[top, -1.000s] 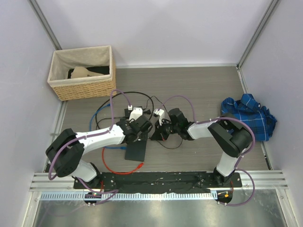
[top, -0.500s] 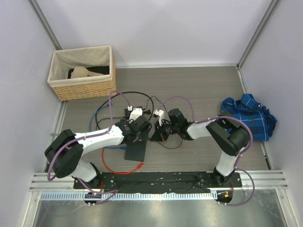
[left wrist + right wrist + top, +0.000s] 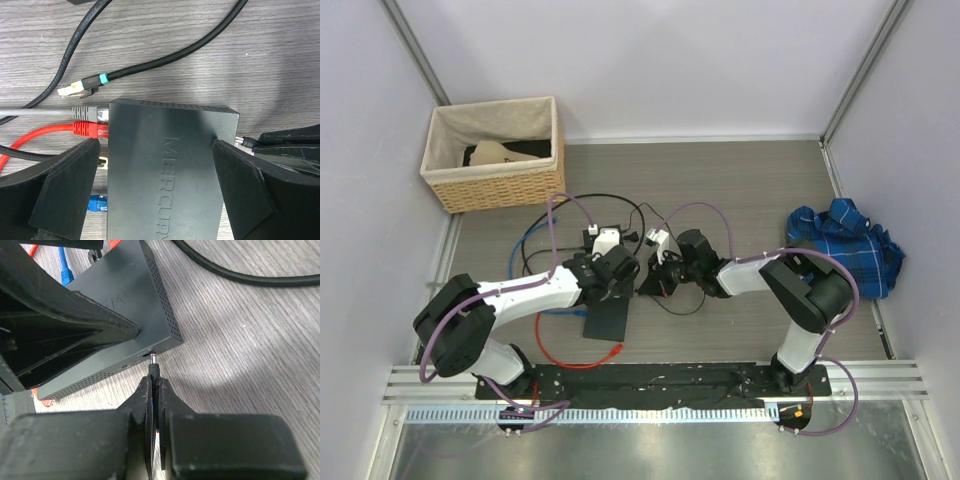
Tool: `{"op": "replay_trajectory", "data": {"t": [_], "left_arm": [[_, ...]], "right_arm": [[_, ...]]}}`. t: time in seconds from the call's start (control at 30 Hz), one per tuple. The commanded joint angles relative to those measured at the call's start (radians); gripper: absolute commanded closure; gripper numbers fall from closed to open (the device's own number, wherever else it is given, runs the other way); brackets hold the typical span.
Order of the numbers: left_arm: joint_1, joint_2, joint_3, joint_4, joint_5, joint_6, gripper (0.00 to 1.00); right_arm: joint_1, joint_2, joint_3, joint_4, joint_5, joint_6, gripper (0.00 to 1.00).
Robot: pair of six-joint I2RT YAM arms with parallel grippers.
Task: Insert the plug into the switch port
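Note:
The switch [image 3: 608, 318] is a flat dark grey box lying on the table; it also shows in the left wrist view [image 3: 165, 170] and the right wrist view [image 3: 135, 285]. My left gripper [image 3: 610, 285] is over it, fingers [image 3: 75, 175] wide open. My right gripper [image 3: 647, 284] is shut on a black barrel plug [image 3: 153, 367]. The plug's metal tip sits at the mouth of the round port [image 3: 146, 354] on the switch's side. The same tip shows against the switch's edge in the left wrist view [image 3: 243, 141].
Red [image 3: 85, 128], grey [image 3: 82, 111] and blue [image 3: 98, 204] network plugs sit in the switch's other side. A loose black cable with a teal band [image 3: 102, 79] lies beside them. A wicker basket [image 3: 495, 155] stands back left and a blue cloth [image 3: 845, 245] lies right.

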Motion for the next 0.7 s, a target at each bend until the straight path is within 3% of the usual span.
{"op": "replay_trajectory", "data": {"t": [0.0,0.67], "left_arm": [[-0.001,0.007,-0.040,-0.039,0.012,-0.001,0.00],[0.000,0.001,-0.049,-0.040,0.009,-0.009,0.00]], "right_arm": [[0.008,-0.046,0.006,0.089,-0.016,0.015,0.99],[0.016,-0.061,-0.040,0.099,-0.007,0.024,0.99]]}}
